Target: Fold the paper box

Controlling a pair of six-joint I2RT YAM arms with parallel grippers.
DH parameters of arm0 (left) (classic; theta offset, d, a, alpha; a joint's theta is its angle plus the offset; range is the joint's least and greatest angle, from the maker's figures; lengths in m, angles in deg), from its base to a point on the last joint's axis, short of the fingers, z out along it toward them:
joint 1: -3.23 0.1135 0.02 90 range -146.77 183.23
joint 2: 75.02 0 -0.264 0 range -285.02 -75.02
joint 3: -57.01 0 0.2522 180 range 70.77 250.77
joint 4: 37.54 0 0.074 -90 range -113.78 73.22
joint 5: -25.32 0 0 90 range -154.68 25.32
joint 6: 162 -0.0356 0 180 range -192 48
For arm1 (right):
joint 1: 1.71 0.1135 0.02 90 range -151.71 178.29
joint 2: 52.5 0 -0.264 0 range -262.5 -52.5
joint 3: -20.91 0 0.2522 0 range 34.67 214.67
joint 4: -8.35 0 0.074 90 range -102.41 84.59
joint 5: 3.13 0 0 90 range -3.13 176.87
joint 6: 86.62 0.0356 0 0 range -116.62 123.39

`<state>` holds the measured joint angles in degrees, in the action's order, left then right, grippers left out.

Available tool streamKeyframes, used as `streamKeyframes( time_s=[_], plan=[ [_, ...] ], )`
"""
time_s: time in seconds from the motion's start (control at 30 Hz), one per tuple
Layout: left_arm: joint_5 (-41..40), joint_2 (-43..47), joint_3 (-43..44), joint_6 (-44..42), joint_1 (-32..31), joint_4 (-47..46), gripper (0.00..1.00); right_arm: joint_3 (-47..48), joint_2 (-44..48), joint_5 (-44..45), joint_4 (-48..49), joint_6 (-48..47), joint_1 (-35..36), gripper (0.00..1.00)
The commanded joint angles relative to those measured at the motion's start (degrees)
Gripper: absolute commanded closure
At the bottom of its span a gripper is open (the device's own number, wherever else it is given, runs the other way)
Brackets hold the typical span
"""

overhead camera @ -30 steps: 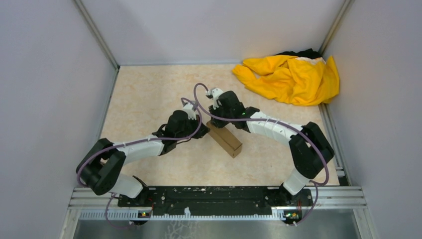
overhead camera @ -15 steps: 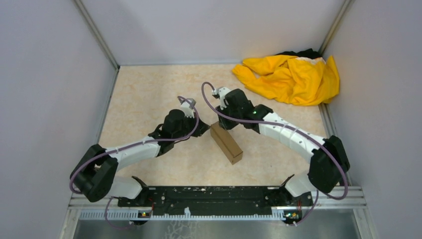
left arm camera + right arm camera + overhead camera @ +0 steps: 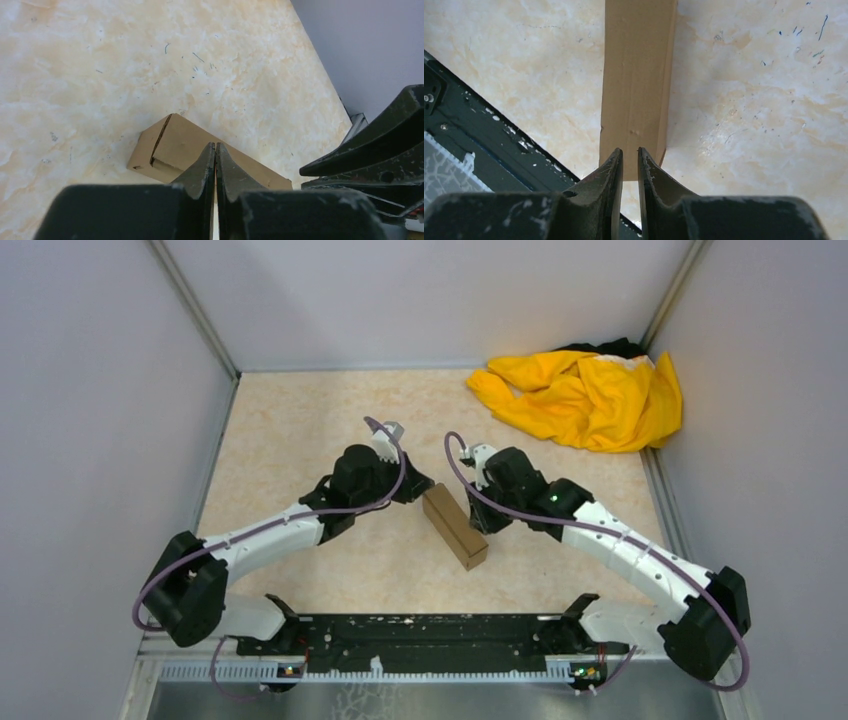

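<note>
Pale walls (image 3: 100, 390) shut me in on the left, the far side and the right. The marbled beige table (image 3: 290, 430) has bare room along its far-left part and in the near strip before the black rail (image 3: 440, 635) where my bases are bolted. A crumpled yellow cloth (image 3: 585, 395) fills the far right corner, well apart from my arms.

The paper box (image 3: 455, 526) lies near the middle of the table. It is a closed brown carton on its long side, set diagonally with one end pointing toward the rail. There is bare table all round it.

My left gripper (image 3: 215, 146) is at the far end of the carton with its fingers pressed together and nothing between them. I cannot tell whether the tips touch the cardboard. My right gripper (image 3: 629, 151) is just beside the carton's right long side. Its fingers stand a thin slit apart and hold nothing.
</note>
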<state>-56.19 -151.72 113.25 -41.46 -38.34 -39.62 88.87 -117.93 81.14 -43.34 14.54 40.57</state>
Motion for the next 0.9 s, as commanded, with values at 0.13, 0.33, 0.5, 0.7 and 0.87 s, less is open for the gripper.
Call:
streamKeyframes(
  time_s=[0.13,0.33,0.5,0.7,0.87],
  plan=[
    [1.88,-5.08,2.77,-0.60,-1.52,-1.06,0.94,0.26,5.50,-0.36,-1.43,3.64,2.39,0.84],
    [1.55,-7.14,1.01,0.03,-2.27,-2.70,0.94,-0.42,6.06,0.82,-0.80,5.78,5.30,0.85],
    [1.13,-7.95,0.27,-0.11,-2.47,-3.16,0.94,-2.91,5.93,2.19,1.09,7.71,6.66,0.86],
    [0.88,-8.36,-0.50,-0.13,-2.47,-3.60,0.94,-8.03,6.21,3.18,2.85,10.42,6.80,0.87],
    [1.09,-9.17,-1.38,0.07,-2.53,-4.74,0.94,-13.43,5.54,4.88,5.40,13.87,9.17,0.88]
  ],
)
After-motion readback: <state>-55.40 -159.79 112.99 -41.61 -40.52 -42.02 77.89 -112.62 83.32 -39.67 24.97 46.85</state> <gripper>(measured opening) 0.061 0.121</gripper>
